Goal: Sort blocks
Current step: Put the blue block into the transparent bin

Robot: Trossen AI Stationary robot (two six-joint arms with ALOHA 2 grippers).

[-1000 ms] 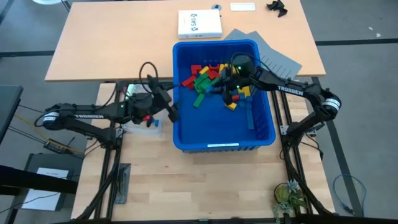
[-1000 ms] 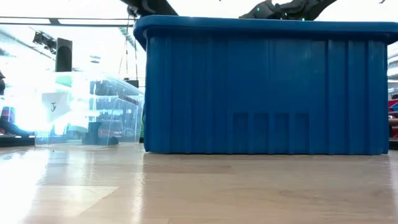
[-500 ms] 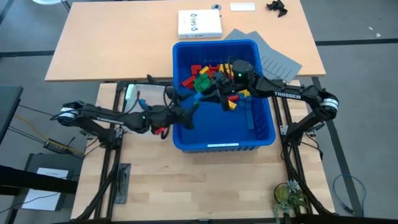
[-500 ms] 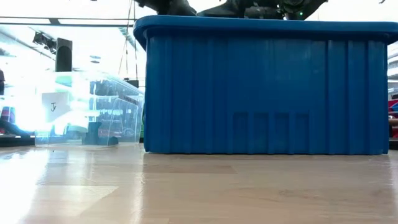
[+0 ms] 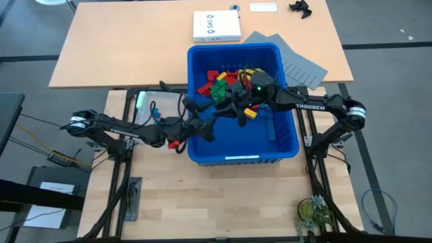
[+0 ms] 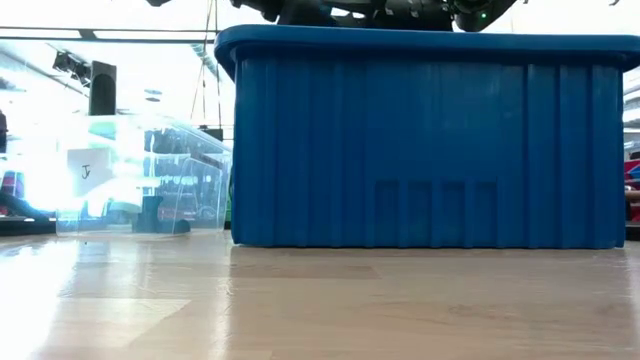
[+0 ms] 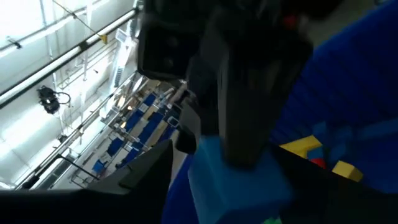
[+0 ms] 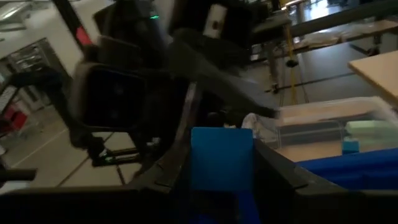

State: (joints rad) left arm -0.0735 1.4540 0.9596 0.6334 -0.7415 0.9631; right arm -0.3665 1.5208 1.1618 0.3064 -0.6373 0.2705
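My right jaws hang over the open blue bin (image 5: 243, 154), just inside its left half, and they are closed to a narrow gap on one blue block (image 8: 221, 157). The block sits square between my two right fingers (image 8: 277, 177), one flat side against each.

My left jaws reach in over the bin's left wall and meet the right jaws head-on, tip to tip above the bin floor. They stand wide, one dark finger (image 7: 146, 186) on each side of that same blue block. In the left wrist view I see the block's pale blue end low between them, with the right jaws pinching it from the far side. I cannot tell whether my left pads touch the block or stand a little off it. So the block is in the air between both pairs of jaws, and only the right pair's grip is plain.

The rest of the blocks (image 5: 223, 84), red, green, yellow and blue, lie heaped on the bin floor beyond my right jaws, toward the bin's far wall. A few yellow and red ones lie just beside the right jaws.

The clear tub (image 6: 150, 180) stands on the worktop (image 6: 320, 300) outside the bin, behind my left jaws, past the wall they reach over.
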